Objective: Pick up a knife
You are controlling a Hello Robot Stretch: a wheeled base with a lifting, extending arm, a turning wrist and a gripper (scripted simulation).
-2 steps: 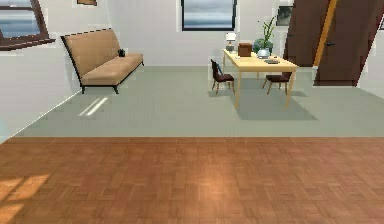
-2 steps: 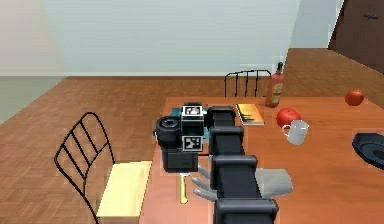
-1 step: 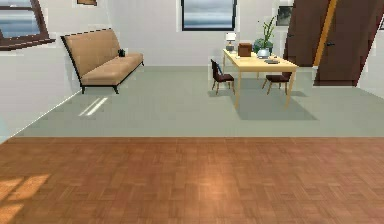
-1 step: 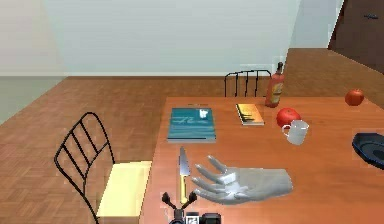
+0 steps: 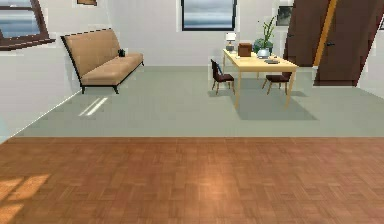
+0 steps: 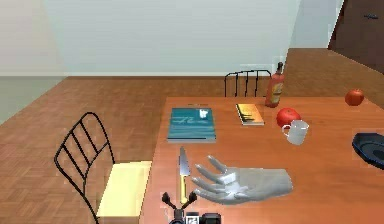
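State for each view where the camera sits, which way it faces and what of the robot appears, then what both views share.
Forward view: on the robot, facing ahead and somewhat down over wooden floor toward a sofa and a light table.
Arm side view: on the robot's body, facing out sideways over a brown table bearing a knife; the gripper shows at the bottom edge.
Shared: the reddish wooden floor.

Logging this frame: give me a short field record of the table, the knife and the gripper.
target: knife, yellow handle, lying flat on the wooden table
beside it: silver hand sculpture, on its right in the arm side view
arm: gripper at the bottom edge, near the knife's handle end
held: nothing, the jaws are open
also on table: teal book, white mug, bottle
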